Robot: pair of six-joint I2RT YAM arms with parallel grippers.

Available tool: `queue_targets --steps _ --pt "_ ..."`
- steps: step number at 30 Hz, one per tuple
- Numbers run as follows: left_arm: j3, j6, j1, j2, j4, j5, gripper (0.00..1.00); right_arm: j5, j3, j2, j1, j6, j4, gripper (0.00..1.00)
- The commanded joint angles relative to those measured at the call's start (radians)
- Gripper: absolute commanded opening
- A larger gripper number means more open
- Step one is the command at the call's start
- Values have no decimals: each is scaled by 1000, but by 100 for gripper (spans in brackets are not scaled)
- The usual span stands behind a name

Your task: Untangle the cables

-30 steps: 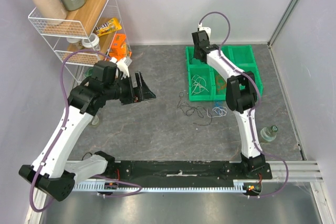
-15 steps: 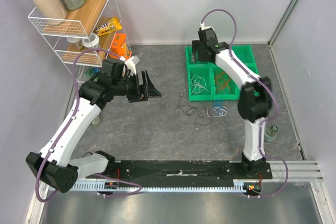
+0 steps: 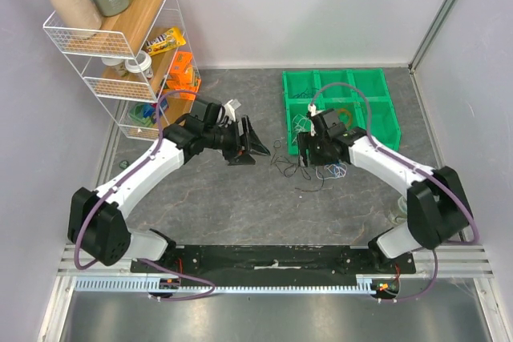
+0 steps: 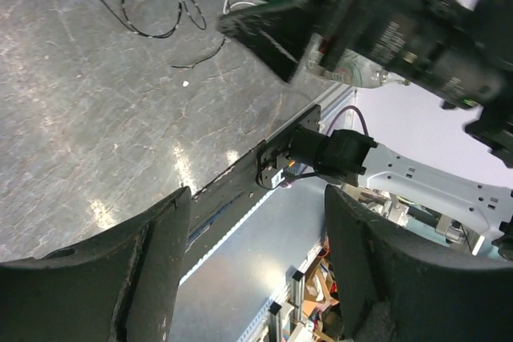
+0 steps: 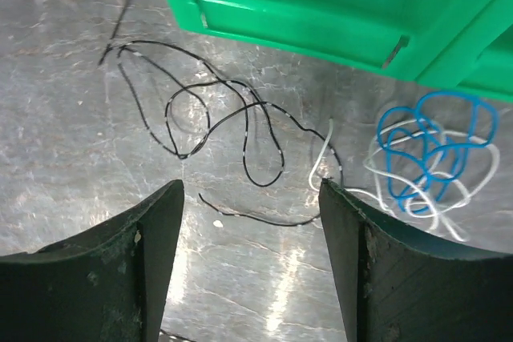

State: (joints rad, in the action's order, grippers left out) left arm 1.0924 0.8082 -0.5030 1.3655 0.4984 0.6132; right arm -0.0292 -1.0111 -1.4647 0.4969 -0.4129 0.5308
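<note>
Black cable (image 5: 245, 138) lies loose between the spread right fingers (image 5: 152, 270).

Overall light: bright and even in all three views, coming from overhead.
Glare: white patches on the grey tabletop (image 5: 272, 274) in the right wrist view; a shiny streak in the left wrist view.
Shadows: soft and short; a thin dark band lies under the green bin (image 5: 337, 6).
Focus: the black cable (image 5: 188, 154) and blue cable (image 5: 425, 150) are crisp; the near fingers (image 5: 104, 278) are dark and slightly soft.
Distortion: wall edges lean outward in the top view.
</note>
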Motion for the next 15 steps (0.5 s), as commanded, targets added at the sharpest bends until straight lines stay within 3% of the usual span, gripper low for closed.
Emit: queue_targets --steps 1,7,15 --pt "40 62 -17 -9 -71 33 72 -32 -4 -92 23 -262 -113 72" --pt "46 22 -17 -77 35 -23 73 -20 -12 -219 75 -383 -143 61" --pt "3 -9 -19 -204 140 -112 73 -64 -98 -267 193 -270 -190 11"
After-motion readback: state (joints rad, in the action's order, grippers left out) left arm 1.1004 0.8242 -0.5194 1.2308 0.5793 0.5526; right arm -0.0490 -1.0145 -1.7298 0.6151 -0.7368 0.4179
